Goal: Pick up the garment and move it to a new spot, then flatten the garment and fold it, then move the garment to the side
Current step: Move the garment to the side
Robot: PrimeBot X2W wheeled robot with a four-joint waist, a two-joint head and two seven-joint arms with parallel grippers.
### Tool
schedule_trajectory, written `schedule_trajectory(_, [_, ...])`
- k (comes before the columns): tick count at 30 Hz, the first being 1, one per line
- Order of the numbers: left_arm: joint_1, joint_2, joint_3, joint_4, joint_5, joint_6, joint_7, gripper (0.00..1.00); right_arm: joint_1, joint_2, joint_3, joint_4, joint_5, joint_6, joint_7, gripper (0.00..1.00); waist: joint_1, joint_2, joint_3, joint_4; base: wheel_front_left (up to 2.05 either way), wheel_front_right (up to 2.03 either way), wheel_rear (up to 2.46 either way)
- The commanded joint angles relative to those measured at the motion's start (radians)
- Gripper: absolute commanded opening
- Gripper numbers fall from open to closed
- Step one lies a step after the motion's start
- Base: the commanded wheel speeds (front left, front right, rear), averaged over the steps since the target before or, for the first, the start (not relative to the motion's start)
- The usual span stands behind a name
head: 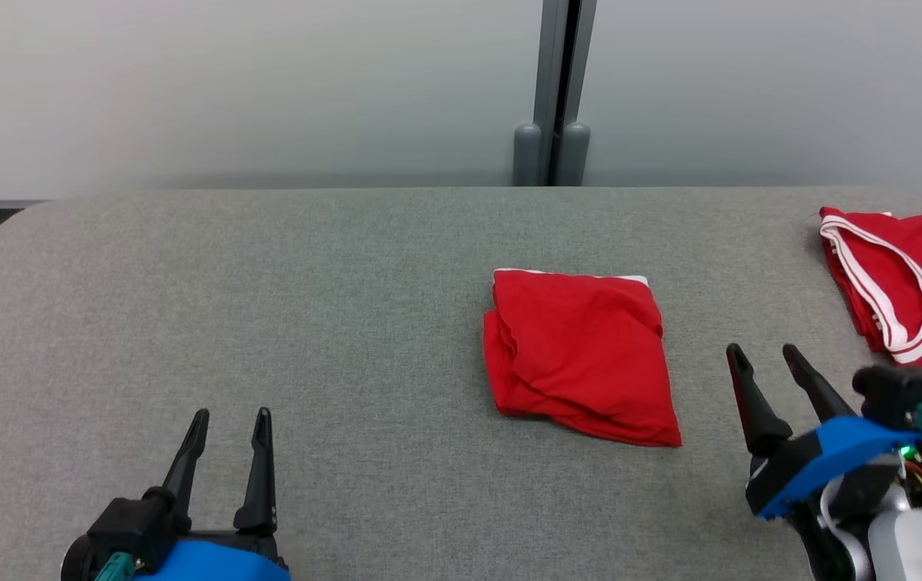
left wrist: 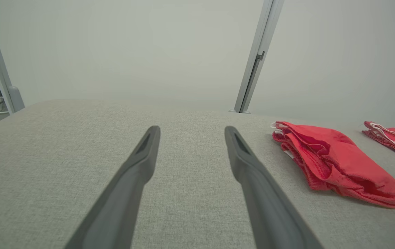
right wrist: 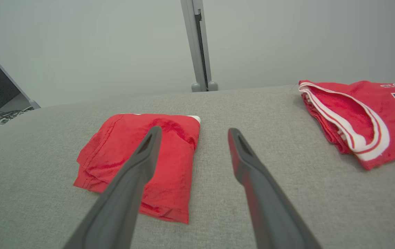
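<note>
Two red pieces of clothing are lying on the grey table (head: 267,323), and one of them is being cut off: the second garment (head: 909,282), with its white-striped trim, is running out past the right edge of the head view, so its full shape is not showing, and the lettering on it is showing only in part. The folded garment (head: 580,359) is sitting right of the table's centre, well apart from that second garment; its inner layers are hiding under the top face, with only stacked edges peeking out along its left side and a thin white sliver showing at its far edge. Its long axis is running from the far side toward the robot, leaning slightly to the robot's right, with the near right corner pointing outward. The left gripper (head: 232,413) is hovering at the near left, fingers spread and empty, far from the cloth. The right gripper (head: 762,349) is hanging just right of the folded garment, fingers spread, touching nothing.
</note>
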Motion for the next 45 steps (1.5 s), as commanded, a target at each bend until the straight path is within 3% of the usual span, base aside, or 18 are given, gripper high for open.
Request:
schedule_trajectory(1, [-0.031, 0.001, -0.006, -0.009, 0.007, -0.002, -0.004, 1.0, -0.056, -0.001, -0.004, 0.019, 0.037, 0.001, 0.054, 1.0, 0.0, -0.0001, 0.025, 0.018, 0.0, 0.0, 0.0])
schedule_trajectory(8, [-0.086, -0.006, -0.035, -0.032, 0.015, -0.002, -0.004, 1.0, -0.291, -0.002, -0.058, 0.226, 0.078, 0.001, 0.269, 1.0, 0.0, -0.0001, 0.082, 0.071, 0.0, 0.0, 0.0])
schedule_trajectory(17, [-0.133, -0.021, -0.049, -0.055, 0.021, -0.002, -0.004, 1.0, -0.446, -0.002, -0.139, 0.571, 0.004, 0.001, 0.268, 1.0, 0.0, -0.0001, 0.137, 0.132, 0.0, 0.0, 0.0])
schedule_trajectory(23, [-0.122, -0.023, -0.04, -0.062, 0.024, -0.002, -0.004, 1.0, -0.464, 0.001, -0.096, 0.733, 0.008, 0.001, 0.246, 1.0, 0.0, -0.0001, 0.141, 0.138, 0.0, 0.0, 0.0])
schedule_trajectory(24, [-0.118, -0.024, -0.038, -0.06, 0.024, -0.002, -0.004, 1.0, -0.467, 0.004, -0.072, 0.775, 0.004, 0.001, 0.25, 0.54, 0.0, -0.0001, 0.137, 0.137, 0.0, 0.0, 0.0])
schedule_trajectory(26, [-0.117, -0.026, -0.039, -0.058, 0.022, -0.002, -0.004, 1.0, -0.475, 0.007, -0.045, 0.792, -0.004, 0.001, 0.234, 0.0, 0.0, -0.0001, 0.134, 0.136, 0.0, 0.0, 0.0])
schedule_trajectory(33, [-0.118, -0.032, -0.048, -0.065, 0.017, -0.002, -0.004, 1.0, -0.547, -0.019, 0.009, 0.75, -0.128, 0.001, 0.18, 0.0, 0.0, -0.0001, 0.14, 0.127, 0.0, 0.0, 0.0])
schedule_trajectory(37, [-0.134, -0.03, -0.056, -0.081, 0.018, -0.002, -0.004, 1.0, -0.615, -0.07, 0.135, 0.703, -0.173, 0.001, 0.2, 0.0, 0.0, -0.0001, 0.166, 0.113, 0.0, 0.0, 0.0])
schedule_trajectory(45, [-0.178, -0.018, -0.061, -0.13, 0.019, -0.002, -0.004, 1.0, -0.795, -0.361, 0.452, 0.562, -0.111, 0.0, 0.317, 0.0, 0.0, -0.0001, 0.253, 0.051, 0.0, 0.0, 0.0])
